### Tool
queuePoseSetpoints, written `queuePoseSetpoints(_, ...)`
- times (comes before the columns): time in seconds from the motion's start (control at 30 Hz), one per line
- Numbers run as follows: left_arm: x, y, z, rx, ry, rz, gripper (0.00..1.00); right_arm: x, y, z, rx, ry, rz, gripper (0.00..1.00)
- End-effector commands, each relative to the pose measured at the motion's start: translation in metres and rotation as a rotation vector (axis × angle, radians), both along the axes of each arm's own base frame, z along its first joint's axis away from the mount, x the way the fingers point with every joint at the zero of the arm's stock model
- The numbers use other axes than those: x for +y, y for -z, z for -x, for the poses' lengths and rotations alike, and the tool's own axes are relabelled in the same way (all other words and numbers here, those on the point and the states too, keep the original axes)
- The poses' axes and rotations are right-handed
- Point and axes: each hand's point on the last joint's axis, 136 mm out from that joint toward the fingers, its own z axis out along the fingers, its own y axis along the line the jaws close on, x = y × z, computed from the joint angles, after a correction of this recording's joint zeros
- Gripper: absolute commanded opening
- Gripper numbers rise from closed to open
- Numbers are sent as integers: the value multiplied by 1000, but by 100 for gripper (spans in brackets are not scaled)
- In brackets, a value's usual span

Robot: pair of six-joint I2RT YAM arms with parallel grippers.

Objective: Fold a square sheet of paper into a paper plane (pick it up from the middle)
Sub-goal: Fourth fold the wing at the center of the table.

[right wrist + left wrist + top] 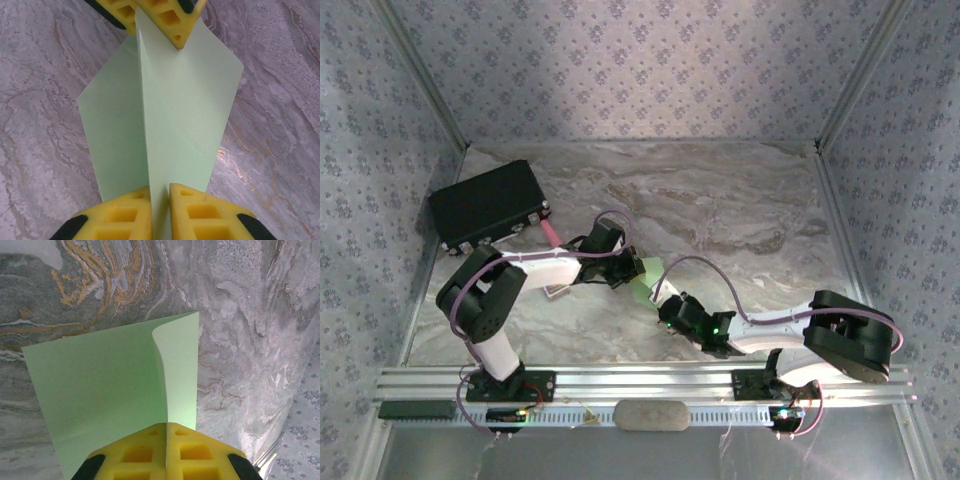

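Step in hand (judged): setting the centre crease, with the sheet pinched at both ends of one ridge.

- Left gripper (166, 431): jaws fully together, clamped on the ridge at the end of the sheet nearer the black box (488, 205).
- Right gripper (160, 192): sits at the end farther from the black box. Its jaws stand either side of the ridge with a narrow gap. I cannot tell whether the pads actually bite the paper.

To do this step well (judgement):
- Seat the right jaws squarely on the ridge line, not on one flap.
- Hold both grips on the same straight line, with light tension away from the black box so the ridge stays taut.
- Check that the two flaps match edge to edge before any pressing. An offset here would carry into every later fold.
- Avoid twisting either wrist, since thin paper will buckle or tear at the pinch.

The square sheet of paper (185, 100) is pale green, plain and unmarked. It sits over the marble table (740, 200), to the near right of the black box and well apart from it.
- It is tented rather than flat, with one sharp ridge running from gripper to gripper and a flap falling away on each side.
- In the left wrist view one flap stands almost upright with a soft curl at its far corner.
- A faint diagonal line crosses one flap in the right wrist view.
- It is not yet a dart shape.
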Motion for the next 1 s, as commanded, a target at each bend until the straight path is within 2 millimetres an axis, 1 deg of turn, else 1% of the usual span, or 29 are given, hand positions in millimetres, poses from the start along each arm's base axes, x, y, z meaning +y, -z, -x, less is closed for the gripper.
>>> queuePoseSetpoints(0.0, -4, -8, -4, -3, 11, 20, 4, -1, -1, -3, 5, 25, 2, 12)
queuePoseSetpoints(0.13, -5, -11, -5, -15, 14, 27, 6, -1, 1, -2, 25, 34, -12, 7)
queuePoseSetpoints(0.2, -6, -16, -6, -27, 16, 38, 10, 1, 2, -1, 57, 37, -38, 4)
queuePoseSetpoints(0.23, -5, -18, -8, -36, 15, 39, 15, 2, 3, -1, 78, 37, -58, 3)
queuePoseSetpoints(0.3, -3, -26, -10, -55, 6, 41, 29, 3, 3, -2, 115, 49, -108, 2)
queuePoseSetpoints(0.37, 2, -32, -12, -78, -5, 34, 38, 4, 2, -3, 149, 52, -159, 2)
queuePoseSetpoints(0.4, 6, -36, -13, -91, -16, 26, 46, 4, 3, -3, 170, 53, -187, 2)
queuePoseSetpoints(0.5, 16, -44, -14, -120, -40, 1, 57, 7, 3, -4, 239, 39, -262, 2)
queuePoseSetpoints(0.6, 23, -49, -14, -134, -60, -9, 59, 5, 6, -6, 288, 61, -304, 3)
queuePoseSetpoints(0.73, 25, -50, -13, -134, -63, -9, 59, 3, 10, -8, 323, 89, -320, 8)
queuePoseSetpoints(0.83, 24, -49, -12, -130, -59, -7, 59, 2, 13, -8, 332, 97, -312, 12)
queuePoseSetpoints(0.97, 24, -43, -11, -113, -55, -15, 59, 3, 11, -9, 336, 99, -316, 14)
